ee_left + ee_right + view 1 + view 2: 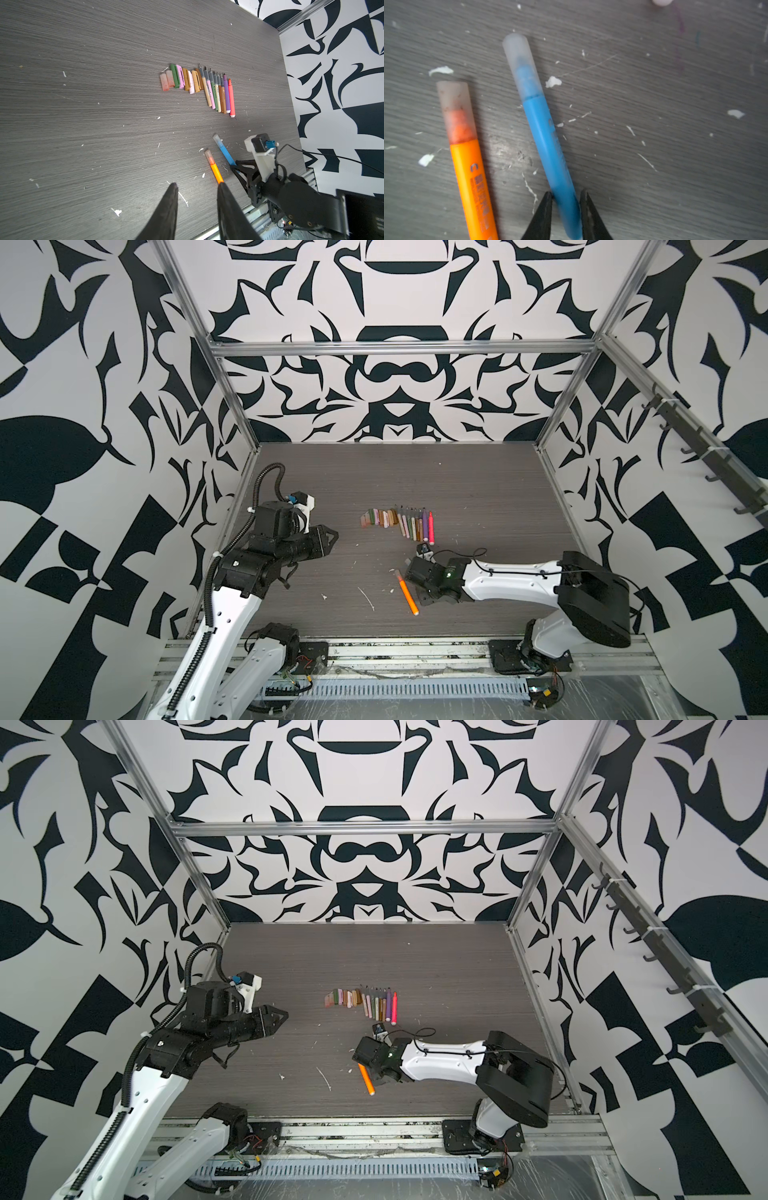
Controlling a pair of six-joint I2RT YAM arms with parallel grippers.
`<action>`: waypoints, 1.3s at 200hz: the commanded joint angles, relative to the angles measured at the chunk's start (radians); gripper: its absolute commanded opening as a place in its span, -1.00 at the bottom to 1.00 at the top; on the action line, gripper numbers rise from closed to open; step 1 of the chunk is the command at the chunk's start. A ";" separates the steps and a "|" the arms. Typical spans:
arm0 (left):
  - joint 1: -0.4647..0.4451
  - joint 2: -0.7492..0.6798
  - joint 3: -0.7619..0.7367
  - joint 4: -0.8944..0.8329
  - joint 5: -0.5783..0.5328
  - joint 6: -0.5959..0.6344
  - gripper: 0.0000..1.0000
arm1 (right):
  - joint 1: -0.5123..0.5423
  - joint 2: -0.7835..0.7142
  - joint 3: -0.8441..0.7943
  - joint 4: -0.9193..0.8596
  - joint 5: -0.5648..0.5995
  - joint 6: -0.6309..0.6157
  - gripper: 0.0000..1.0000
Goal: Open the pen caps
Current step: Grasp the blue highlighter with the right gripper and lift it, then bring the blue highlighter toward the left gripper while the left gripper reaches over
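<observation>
Near right on the table (457, 489), the blue pen (548, 145) lies between the right claw's still-open fingers; its cap (519, 62), not yet off, is to be pulled by the open, empty left claw (197, 184).

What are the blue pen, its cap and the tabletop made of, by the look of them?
The blue pen looks like smooth opaque plastic with a soft sheen. Its cap seems frosted translucent plastic: the blue inside shows dimly through it. The tabletop is probably matte grey wood-grain laminate, judging by the fine parallel streaks; real wood cannot be ruled out.
</observation>
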State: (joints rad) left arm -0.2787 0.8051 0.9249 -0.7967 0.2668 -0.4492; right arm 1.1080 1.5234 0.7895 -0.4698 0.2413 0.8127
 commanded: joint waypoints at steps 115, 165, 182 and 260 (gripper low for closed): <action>0.005 0.083 -0.003 0.007 0.029 -0.076 -0.29 | 0.005 0.015 -0.038 0.031 -0.011 0.012 -0.58; -0.132 0.197 -0.093 0.326 0.115 -0.305 -0.27 | 0.004 -0.121 -0.035 0.047 -0.086 -0.056 -0.73; -0.200 0.265 -0.099 0.415 0.133 -0.359 -0.25 | 0.005 -0.178 -0.042 0.066 -0.132 -0.059 -0.75; -0.394 0.496 -0.076 0.570 0.078 -0.442 -0.26 | 0.005 -0.358 -0.070 0.163 -0.246 0.006 -0.84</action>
State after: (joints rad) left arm -0.6430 1.2530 0.8310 -0.2829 0.3729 -0.8558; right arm 1.1088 1.2263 0.7284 -0.3565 0.0284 0.7906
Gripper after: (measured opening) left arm 0.373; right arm 0.166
